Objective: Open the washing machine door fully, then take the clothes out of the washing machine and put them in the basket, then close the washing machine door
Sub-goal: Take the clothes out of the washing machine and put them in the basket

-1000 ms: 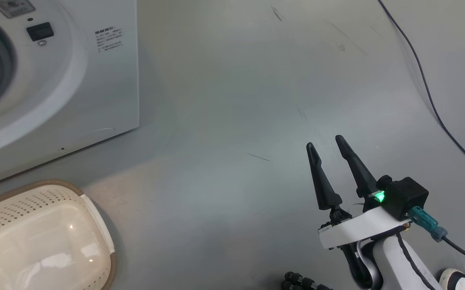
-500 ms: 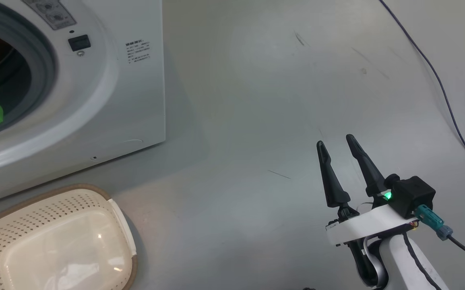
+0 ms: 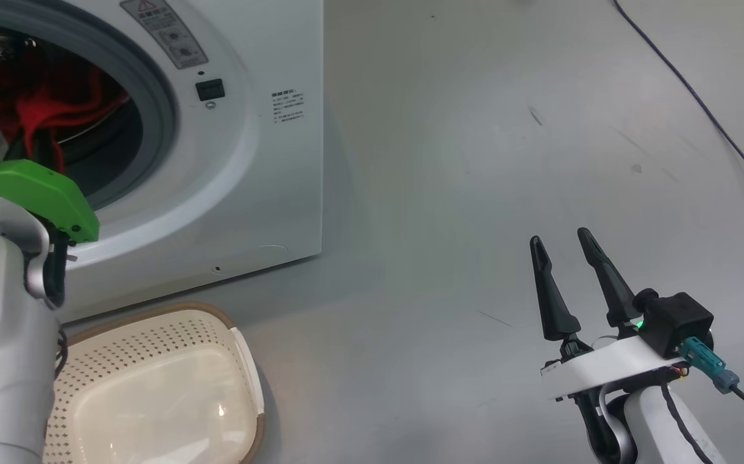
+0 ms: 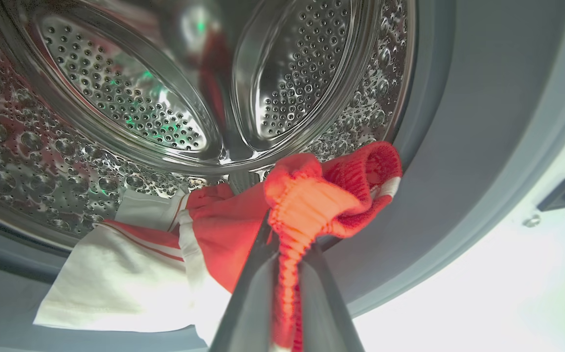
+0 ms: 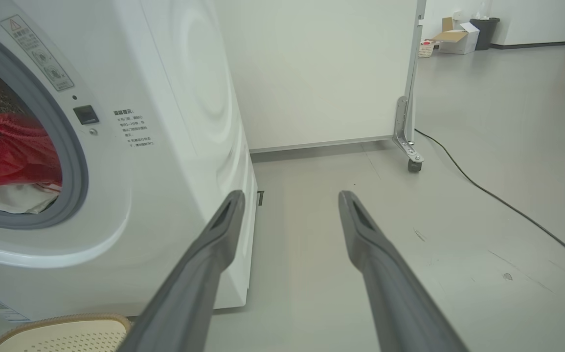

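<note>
left hand: fingers clamped together | right hand: fingers spread apart

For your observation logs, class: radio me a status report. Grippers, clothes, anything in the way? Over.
Left gripper shut on clothes at drum mouth. Right gripper open over floor. Grey ring lip between clothes and basket.

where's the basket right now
In the head view the basket sits on the floor at lower left, just in front of the washing machine, below its open mouth.
</note>
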